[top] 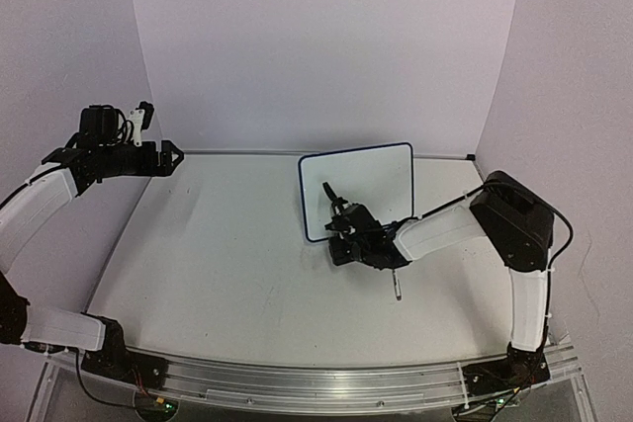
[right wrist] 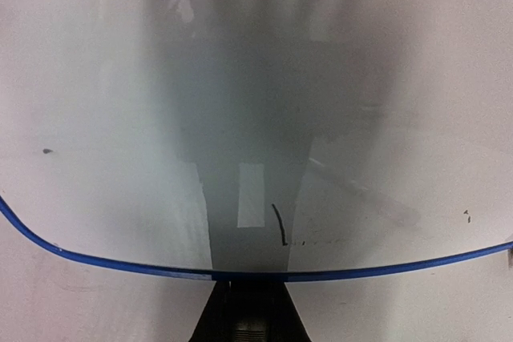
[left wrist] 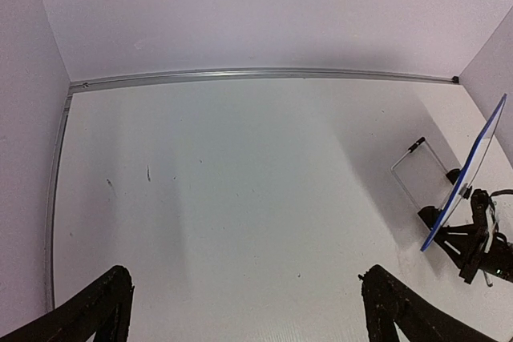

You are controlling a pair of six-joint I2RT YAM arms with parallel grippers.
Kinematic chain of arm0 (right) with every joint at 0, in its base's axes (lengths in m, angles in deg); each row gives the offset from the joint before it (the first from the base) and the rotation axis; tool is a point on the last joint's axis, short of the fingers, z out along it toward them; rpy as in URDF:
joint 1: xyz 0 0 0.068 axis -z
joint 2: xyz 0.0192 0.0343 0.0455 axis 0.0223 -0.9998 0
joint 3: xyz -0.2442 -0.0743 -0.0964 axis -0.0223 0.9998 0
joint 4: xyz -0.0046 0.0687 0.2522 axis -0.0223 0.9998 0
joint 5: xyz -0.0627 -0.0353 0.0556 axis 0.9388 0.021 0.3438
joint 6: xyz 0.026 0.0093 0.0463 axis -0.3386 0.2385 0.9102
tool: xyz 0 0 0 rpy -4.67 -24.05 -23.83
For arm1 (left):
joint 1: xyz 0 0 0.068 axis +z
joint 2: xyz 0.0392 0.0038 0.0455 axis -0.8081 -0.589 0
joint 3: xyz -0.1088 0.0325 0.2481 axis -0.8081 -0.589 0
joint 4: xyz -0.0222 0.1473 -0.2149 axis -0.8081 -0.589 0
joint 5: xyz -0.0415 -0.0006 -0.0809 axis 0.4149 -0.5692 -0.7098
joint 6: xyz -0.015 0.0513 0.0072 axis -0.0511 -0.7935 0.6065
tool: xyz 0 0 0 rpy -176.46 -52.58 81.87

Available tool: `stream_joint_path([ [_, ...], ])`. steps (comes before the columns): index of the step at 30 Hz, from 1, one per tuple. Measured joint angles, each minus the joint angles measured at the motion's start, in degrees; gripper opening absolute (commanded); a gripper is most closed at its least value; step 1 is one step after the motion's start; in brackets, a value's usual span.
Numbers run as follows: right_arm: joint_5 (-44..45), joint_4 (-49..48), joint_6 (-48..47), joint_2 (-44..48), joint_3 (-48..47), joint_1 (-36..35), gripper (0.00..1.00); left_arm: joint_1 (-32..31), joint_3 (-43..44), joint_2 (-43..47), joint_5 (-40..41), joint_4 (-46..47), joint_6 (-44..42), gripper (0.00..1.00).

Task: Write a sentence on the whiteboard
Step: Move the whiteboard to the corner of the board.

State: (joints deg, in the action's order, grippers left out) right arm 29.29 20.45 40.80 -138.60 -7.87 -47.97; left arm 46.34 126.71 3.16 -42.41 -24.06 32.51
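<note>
Pale lilac walls (top: 326, 46); white table (top: 227, 264); aluminium front rail (top: 297, 382)

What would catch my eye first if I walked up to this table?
The blue-framed whiteboard standing at the rear right of the table, with the right hand close before it, apparently gripping its lower edge. One short dark stroke sits just inside its frame. The left hand hangs open, high at the far left.

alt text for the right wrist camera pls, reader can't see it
The whiteboard fills nearly the whole view, its blue frame curving along the bottom. One short dark stroke sits low on the glossy white surface near the middle, and a dark blurred shape rises from the bottom edge just below it.
</note>
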Motion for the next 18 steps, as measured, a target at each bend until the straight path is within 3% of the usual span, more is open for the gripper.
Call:
stream_joint_path([
  [14, 6.4, 8.2, 7.0, -10.0, -15.1, -11.7, 0.01, 0.0, 0.0, 0.0, 0.0, 0.0, 0.4, 0.99],
  [16, 7.0, 9.3, 8.0, -11.2, -17.3, -12.4, 0.09, 0.0, 0.0, 0.0, 0.1, 0.0, 0.4, 0.99],
  [18, 7.0, 10.1, 8.4, -11.6, -18.2, -12.7, 0.25, 0.0, 0.0, 0.0, 0.1, 0.0, 0.5, 0.99],
])
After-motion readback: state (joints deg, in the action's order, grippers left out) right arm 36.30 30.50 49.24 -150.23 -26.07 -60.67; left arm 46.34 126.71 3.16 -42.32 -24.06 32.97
